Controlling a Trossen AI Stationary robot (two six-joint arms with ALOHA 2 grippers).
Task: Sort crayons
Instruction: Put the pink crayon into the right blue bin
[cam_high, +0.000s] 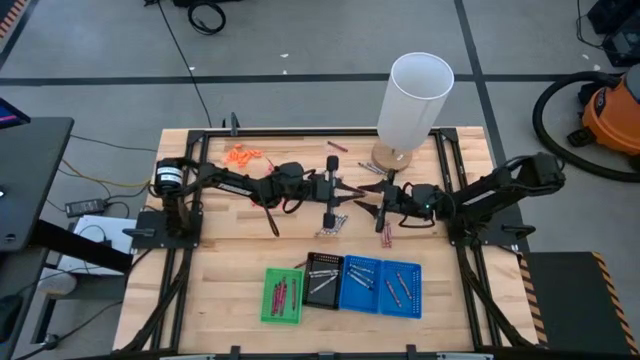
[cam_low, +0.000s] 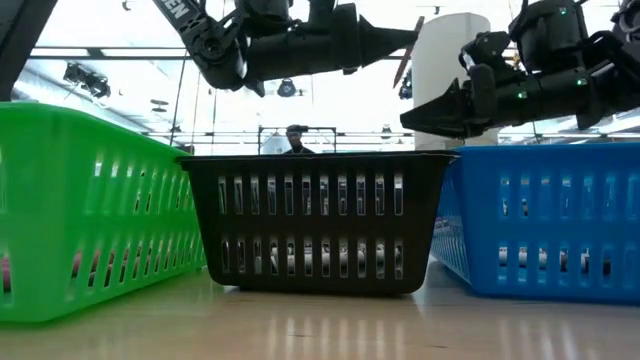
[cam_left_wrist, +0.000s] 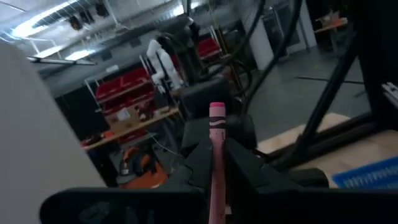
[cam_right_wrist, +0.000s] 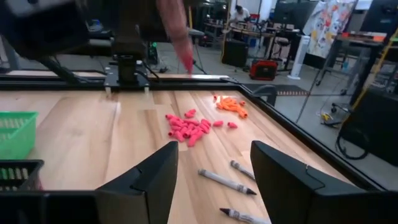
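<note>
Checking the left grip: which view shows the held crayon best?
Left wrist view: the pink-red crayon stands close up between the left gripper fingers, which are shut on it. Low view shows it tilted at the fingertips. In the right wrist view it is blurred; the high view barely resolves it.

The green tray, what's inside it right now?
From above, the green tray holds several red crayons lying lengthwise. In the low view its slotted wall hides nearly all of them, so an exact count isn't possible.
</note>
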